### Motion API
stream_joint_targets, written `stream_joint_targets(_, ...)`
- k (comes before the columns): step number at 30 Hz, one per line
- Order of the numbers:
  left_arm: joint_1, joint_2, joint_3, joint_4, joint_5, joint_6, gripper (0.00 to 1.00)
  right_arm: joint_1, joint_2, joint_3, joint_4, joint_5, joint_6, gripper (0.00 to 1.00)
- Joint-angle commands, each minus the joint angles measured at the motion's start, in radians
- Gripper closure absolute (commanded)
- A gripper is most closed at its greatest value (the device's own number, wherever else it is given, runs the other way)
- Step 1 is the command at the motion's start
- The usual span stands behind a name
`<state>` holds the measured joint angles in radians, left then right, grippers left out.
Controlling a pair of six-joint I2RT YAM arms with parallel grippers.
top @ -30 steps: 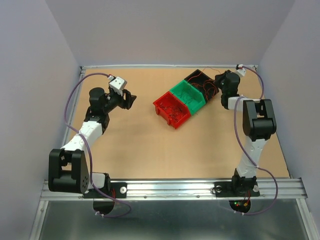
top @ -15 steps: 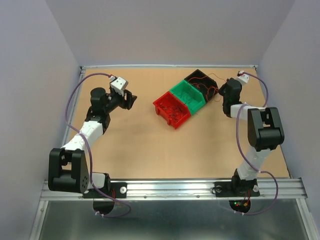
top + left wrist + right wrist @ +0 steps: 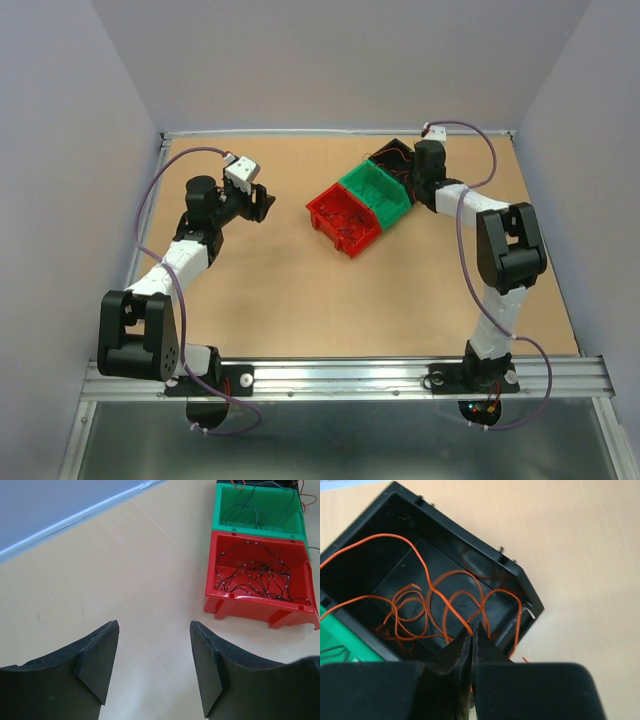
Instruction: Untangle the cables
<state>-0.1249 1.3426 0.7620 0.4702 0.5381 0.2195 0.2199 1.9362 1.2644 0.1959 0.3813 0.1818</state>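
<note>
Overhead and wrist views of a two-arm rig at a tan surface (image 3: pixel 280 290). Three open plastic bins stand touching in a diagonal row right of centre: a red bin (image 3: pixel 345 222) nearest, a green bin (image 3: pixel 378 192) in the middle and a black bin (image 3: pixel 392 153) farthest.

The left tool (image 3: pixel 154 645) hovers above bare surface well to the left of the row. It is released, its two dark fingers (image 3: pixel 97 655) standing apart with nothing between them.

The right tool (image 3: pixel 471 630) is over the near rim of the black bin, fingers pressed together. One strand of the orange cables (image 3: pixel 427 575) runs straight into the closed tips and appears to be pinched there, though the strand is too thin to be sure.

The remaining orange loops lie curled on the black bin's floor, with a few arching over its walls. The black cables (image 3: pixel 255 575) lie tangled inside the red bin. A few thin dark cables (image 3: pixel 255 510) lie in the green bin.
</note>
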Motion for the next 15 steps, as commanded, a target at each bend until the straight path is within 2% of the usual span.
stream_joint_targets(1,-0.009,-0.002,0.048,0.024,-0.003,0.015,0.30,0.003,0.047,0.179,-0.189,-0.054,-0.087,0.99)
stream_joint_targets(10,-0.013,0.006,0.056,0.008,-0.006,0.023,0.30,-0.011,0.343,0.577,-0.504,-0.113,-0.120,0.99)
stream_joint_targets(13,-0.015,0.004,0.057,0.007,-0.006,0.021,0.30,-0.025,0.394,0.612,-0.553,-0.136,-0.123,1.00)
stream_joint_targets(15,-0.016,0.004,0.057,0.007,-0.007,0.024,0.30,-0.039,0.418,0.631,-0.569,-0.208,-0.122,1.00)
